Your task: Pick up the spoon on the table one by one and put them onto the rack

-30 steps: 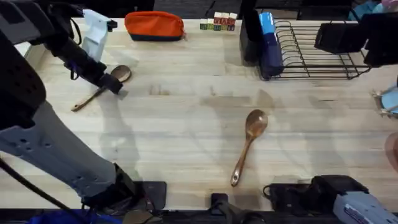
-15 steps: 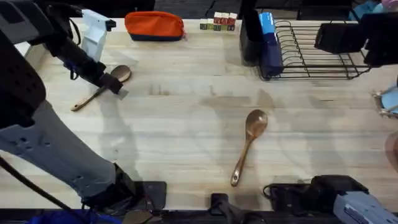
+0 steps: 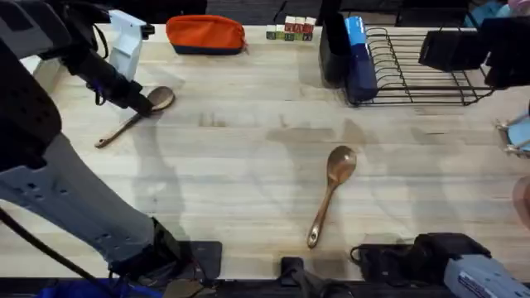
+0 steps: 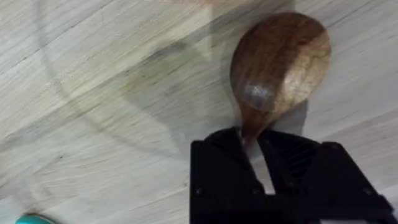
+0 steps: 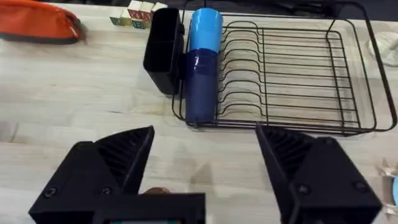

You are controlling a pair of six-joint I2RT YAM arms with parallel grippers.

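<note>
Two brown wooden spoons flat on the table [image 3: 248, 157], well apart. Far-left spoon [image 3: 132, 122]: bowl toward the table's far edge, handle running back toward the near left; in the left wrist view, glossy bowl [image 4: 280, 59] lying on the pale planks with the neck passing between the black fingers [image 4: 227, 177]. Left gripper [image 3: 139, 104] down at that neck, just behind the bowl, jaws around the neck on both sides; whether the pads actually press the wood, or the spoon is lifted off the boards, impossible to tell. Second spoon [image 3: 330, 192] near the middle of the table, toward the near edge, bowl pointing away, handle slanting toward the near edge, untouched. Black wire rack [image 3: 414, 70] at the far right, no spoon among its upright dividers; tall black-and-blue holder [image 5: 202, 62] at its left end. Right gripper [image 5: 205, 174] held above the table, facing the rack, jaws spread wide apart with nothing between them. Orange pouch [image 3: 205, 35] and small lettered blocks [image 3: 290, 31] along the far edge, left of the rack.
</note>
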